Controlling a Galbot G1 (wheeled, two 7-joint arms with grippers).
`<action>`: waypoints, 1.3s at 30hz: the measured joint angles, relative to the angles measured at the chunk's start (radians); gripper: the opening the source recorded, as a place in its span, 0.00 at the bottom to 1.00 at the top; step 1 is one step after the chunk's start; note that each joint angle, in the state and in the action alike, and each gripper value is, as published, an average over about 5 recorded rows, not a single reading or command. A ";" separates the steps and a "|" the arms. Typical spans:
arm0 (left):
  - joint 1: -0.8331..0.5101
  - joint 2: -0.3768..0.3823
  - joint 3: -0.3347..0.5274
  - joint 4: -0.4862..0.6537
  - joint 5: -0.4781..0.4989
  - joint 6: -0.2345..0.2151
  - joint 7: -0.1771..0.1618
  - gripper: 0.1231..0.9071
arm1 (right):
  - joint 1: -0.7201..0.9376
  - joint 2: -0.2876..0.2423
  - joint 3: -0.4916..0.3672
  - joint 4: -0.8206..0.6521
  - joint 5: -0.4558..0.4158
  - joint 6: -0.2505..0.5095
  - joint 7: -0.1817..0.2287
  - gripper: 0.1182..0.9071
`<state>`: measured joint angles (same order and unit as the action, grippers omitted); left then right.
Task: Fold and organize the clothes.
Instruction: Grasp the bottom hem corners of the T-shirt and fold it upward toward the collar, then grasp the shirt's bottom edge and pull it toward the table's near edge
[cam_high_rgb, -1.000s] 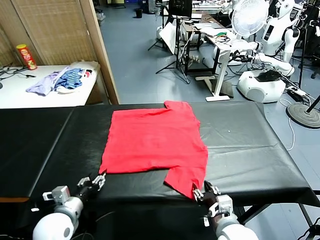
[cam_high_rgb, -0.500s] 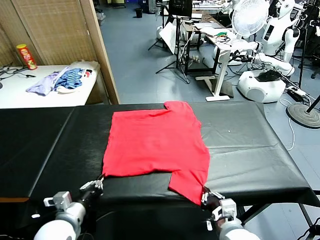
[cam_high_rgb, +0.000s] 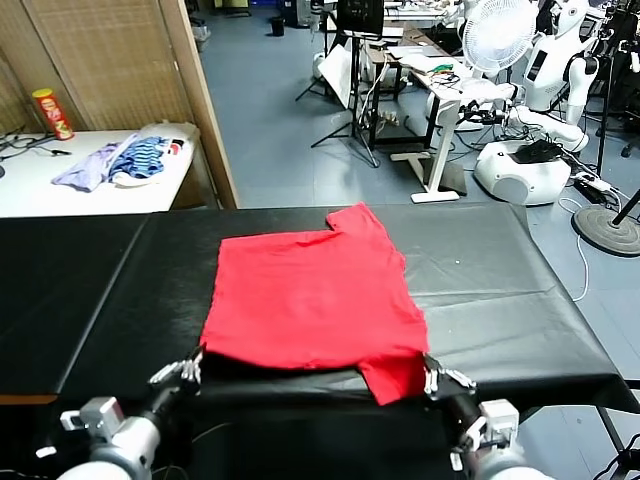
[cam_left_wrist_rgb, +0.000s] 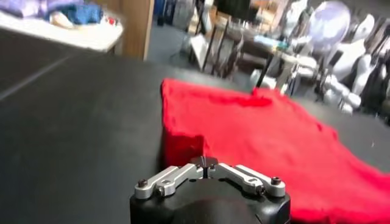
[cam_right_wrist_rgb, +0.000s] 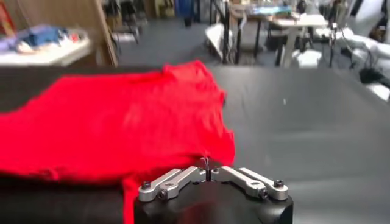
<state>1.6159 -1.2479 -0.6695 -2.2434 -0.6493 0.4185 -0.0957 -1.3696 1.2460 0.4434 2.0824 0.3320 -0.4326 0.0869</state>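
No real containers on my side; only one I see is a red-and-yellow cylindrical snack can (cam_high_rgb: 47, 112), upright on the white side counter (cam_high_rgb: 60, 185) at far left, contents not visible. Same counter carries a rumpled lilac garment (cam_high_rgb: 92, 164) touching a blue-striped garment (cam_high_rgb: 141, 156), piled together.

Main surface: long counter w/ black cloth cover (cam_high_rgb: 500, 290), running across in front of me. The bright red short-sleeved cotton T-shirt (cam_high_rgb: 310, 300) lies spread on it, roughly centre, plain side up, one sleeve pointing toward the far edge, other sleeve at the near edge.

My left gripper (cam_high_rgb: 190, 366) sits at the near edge, clamped tight on the shirt's near-left hem corner; left wrist view shows the red cloth bunched right at the closed tips (cam_left_wrist_rgb: 207, 163). My right gripper (cam_high_rgb: 436, 377) is at the near edge too, pinched closed on the near sleeve corner; red fabric meets the tips in the right wrist view (cam_right_wrist_rgb: 207, 164).

Room: bamboo-slat screen (cam_high_rgb: 110, 60) behind the side counter, grey floor, white pedestal fan (cam_high_rgb: 498, 35), white humanoid robot (cam_high_rgb: 550, 60) far right, tripod stand (cam_high_rgb: 352, 90), cluttered desks at back.
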 joint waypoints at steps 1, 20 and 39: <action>-0.021 0.001 0.004 0.016 0.010 -0.006 -0.002 0.00 | 0.027 0.000 -0.007 -0.029 -0.001 0.007 -0.004 0.00; -0.287 0.042 0.081 0.334 0.205 -0.041 0.000 0.17 | 0.273 -0.026 -0.086 -0.331 0.005 0.109 -0.122 0.41; -0.206 0.032 0.069 0.273 0.110 0.006 0.008 0.86 | 0.044 -0.068 -0.057 -0.166 -0.079 0.096 -0.137 0.66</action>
<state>1.4103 -1.2157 -0.6003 -1.9699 -0.5395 0.4250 -0.0874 -1.3258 1.1783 0.3867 1.9162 0.2531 -0.3368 -0.0497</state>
